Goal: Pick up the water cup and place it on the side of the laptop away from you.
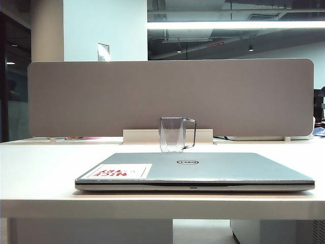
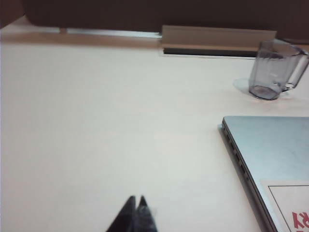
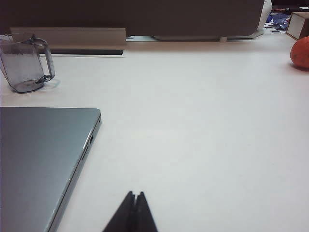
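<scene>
The water cup [image 1: 172,134], clear and grey-tinted with a thin loop handle, stands upright on the white table just beyond the far edge of the laptop [image 1: 203,170]. The closed silver laptop lies flat with its round logo and a white sticker with red lettering on the lid. Neither arm shows in the exterior view. In the left wrist view my left gripper [image 2: 135,199] is shut and empty over bare table, well short of the cup [image 2: 274,70] and to one side of the laptop [image 2: 275,154]. My right gripper [image 3: 134,194] is shut and empty beside the laptop [image 3: 38,154]; the cup [image 3: 24,63] stands far off.
A grey fabric divider panel [image 1: 170,96] runs along the table's far edge, with a white cable tray [image 1: 137,136] at its foot just behind the cup. An orange round object [image 3: 300,51] sits far off on the right side.
</scene>
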`<state>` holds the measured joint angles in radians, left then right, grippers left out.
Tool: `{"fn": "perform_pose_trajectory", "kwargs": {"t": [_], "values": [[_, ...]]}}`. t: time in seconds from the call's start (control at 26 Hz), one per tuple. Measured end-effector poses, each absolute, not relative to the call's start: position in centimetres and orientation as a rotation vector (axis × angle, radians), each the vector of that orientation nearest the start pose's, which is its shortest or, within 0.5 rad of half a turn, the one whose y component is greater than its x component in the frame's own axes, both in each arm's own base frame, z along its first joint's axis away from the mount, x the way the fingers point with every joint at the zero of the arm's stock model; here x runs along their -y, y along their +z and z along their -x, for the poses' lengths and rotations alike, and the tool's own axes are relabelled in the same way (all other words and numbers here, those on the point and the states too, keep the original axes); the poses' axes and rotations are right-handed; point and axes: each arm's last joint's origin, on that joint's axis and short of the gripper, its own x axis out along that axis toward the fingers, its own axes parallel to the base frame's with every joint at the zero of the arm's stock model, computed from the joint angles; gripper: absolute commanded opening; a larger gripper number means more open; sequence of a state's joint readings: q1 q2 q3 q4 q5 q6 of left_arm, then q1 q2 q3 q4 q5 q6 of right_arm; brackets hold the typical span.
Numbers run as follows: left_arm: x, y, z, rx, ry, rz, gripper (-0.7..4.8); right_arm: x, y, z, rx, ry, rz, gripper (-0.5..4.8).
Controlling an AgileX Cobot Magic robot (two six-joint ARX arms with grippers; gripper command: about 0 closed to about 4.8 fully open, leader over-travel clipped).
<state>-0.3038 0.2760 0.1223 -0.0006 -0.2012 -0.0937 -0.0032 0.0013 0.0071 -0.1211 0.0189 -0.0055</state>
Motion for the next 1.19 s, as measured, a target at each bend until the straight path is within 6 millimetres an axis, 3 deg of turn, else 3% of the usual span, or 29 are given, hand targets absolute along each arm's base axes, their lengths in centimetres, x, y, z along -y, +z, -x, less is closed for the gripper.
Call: {"fn": "perform_pose_trajectory", "kwargs": {"t": [0.27,0.65,1.19], "values": [[1.8,17.2,-11.0,-0.169,-0.05,0.097,-0.06,0.1,15.4,-9.7,-0.115,-0.022,0.006,-0.08],[0.5,16.3,-10.0,-0.032,-0.03,0.127,-0.06,0.1,15.4,-9.7,-0.115,-0.022,0.006,-0.08],[0.2,16.3,-9.8,-0.019,-0.022,0.105,-0.06,0.1,15.4,-9.7,-0.115,-0.022,0.006,-0.08]]}}
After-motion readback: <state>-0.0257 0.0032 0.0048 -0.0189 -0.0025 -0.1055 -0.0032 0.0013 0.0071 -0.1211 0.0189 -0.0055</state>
